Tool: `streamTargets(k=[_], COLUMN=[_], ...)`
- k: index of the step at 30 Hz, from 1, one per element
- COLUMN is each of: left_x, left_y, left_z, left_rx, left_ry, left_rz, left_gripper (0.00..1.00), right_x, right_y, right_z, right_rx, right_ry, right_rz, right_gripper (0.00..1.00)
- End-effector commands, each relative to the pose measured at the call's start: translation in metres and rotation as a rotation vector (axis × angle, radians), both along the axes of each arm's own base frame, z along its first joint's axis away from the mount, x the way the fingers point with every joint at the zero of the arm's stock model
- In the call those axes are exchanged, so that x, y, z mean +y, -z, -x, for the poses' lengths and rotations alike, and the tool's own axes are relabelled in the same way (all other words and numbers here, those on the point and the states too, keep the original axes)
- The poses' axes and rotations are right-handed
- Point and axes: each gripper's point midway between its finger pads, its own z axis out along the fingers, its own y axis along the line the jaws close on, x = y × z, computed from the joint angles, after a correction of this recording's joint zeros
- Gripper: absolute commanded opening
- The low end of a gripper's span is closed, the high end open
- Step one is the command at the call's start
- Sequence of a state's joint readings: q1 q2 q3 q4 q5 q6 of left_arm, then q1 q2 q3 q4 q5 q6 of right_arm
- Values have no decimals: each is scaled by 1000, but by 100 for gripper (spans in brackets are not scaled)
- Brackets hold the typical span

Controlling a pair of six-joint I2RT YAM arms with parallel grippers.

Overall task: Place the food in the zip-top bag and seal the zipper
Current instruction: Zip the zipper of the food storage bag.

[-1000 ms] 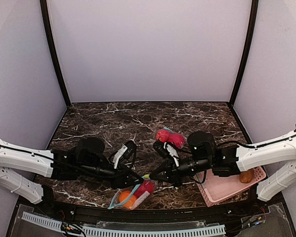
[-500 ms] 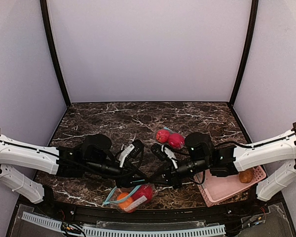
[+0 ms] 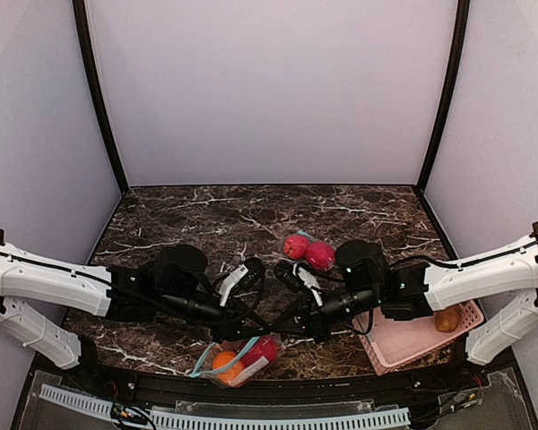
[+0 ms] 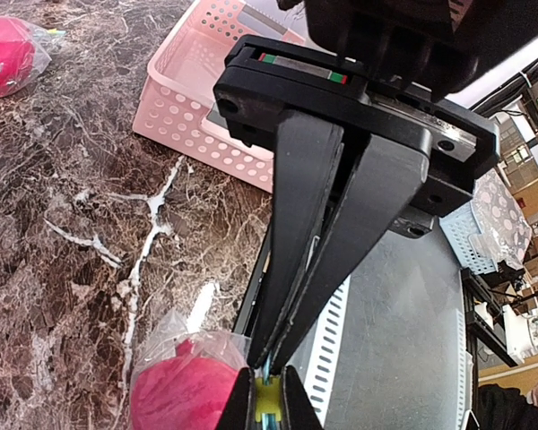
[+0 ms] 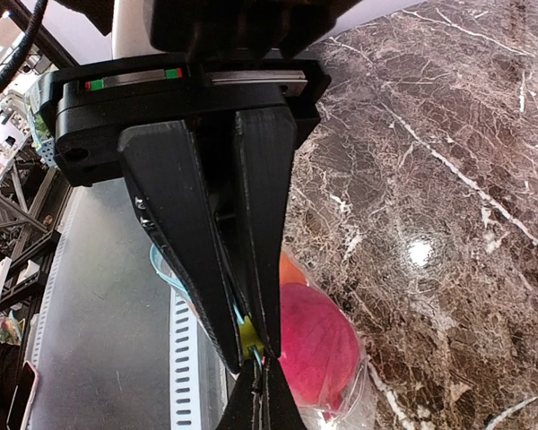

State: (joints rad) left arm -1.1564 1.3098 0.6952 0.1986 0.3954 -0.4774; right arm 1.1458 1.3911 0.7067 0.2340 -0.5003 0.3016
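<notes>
Top external, 3 red fruits (all in bags)

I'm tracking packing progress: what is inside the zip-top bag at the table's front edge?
An orange fruit and a red fruit show through the clear plastic of the zip-top bag. Whether anything lies beneath or behind them cannot be seen.

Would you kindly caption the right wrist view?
Left claw and right claw meet at a clear plastic bag's yellow tab beside a round red fruit.

Pink basket, apparently plastic; marble table.
</notes>
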Motion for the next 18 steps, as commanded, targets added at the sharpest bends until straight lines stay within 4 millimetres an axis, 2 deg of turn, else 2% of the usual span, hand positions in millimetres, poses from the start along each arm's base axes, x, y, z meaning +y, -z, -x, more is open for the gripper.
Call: streamTargets(k=[1, 18], left_x=[0, 7], left_y=[1, 10], left_z=[2, -3], left_rx=[4, -7], left_ry=[15, -17], left_rz=[-20, -71], left_gripper=[1, 1], right_x=[4, -14], right_y=[-17, -2], right_z=[-8, -44], right_rx=[-38, -110], right_ry=[40, 258], right_rz=[-48, 74], right_gripper=[0, 0])
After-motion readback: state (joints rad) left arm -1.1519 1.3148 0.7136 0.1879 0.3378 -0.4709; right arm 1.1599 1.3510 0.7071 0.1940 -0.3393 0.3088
